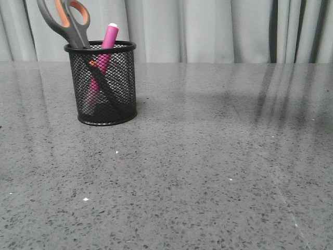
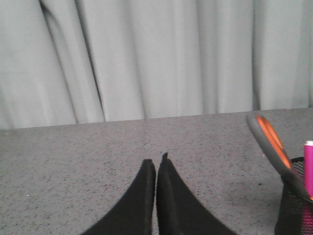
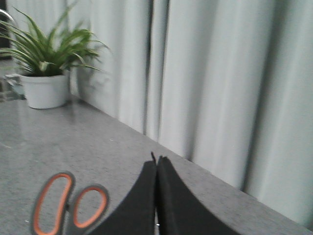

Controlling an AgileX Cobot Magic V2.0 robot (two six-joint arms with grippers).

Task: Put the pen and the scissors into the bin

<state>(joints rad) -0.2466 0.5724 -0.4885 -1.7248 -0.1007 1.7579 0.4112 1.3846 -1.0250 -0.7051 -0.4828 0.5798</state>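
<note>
The black wire-mesh bin stands at the far left of the grey table. The magenta pen stands in it, white tip up. The scissors stand in it too, blades down, grey and orange handles sticking out above the rim. Neither gripper shows in the front view. My left gripper is shut and empty, with the bin, pen and scissors handle off to one side. My right gripper is shut and empty, with the scissors handles beside it.
A grey curtain hangs behind the table's far edge. A potted green plant in a white pot stands on the table by the curtain in the right wrist view.
</note>
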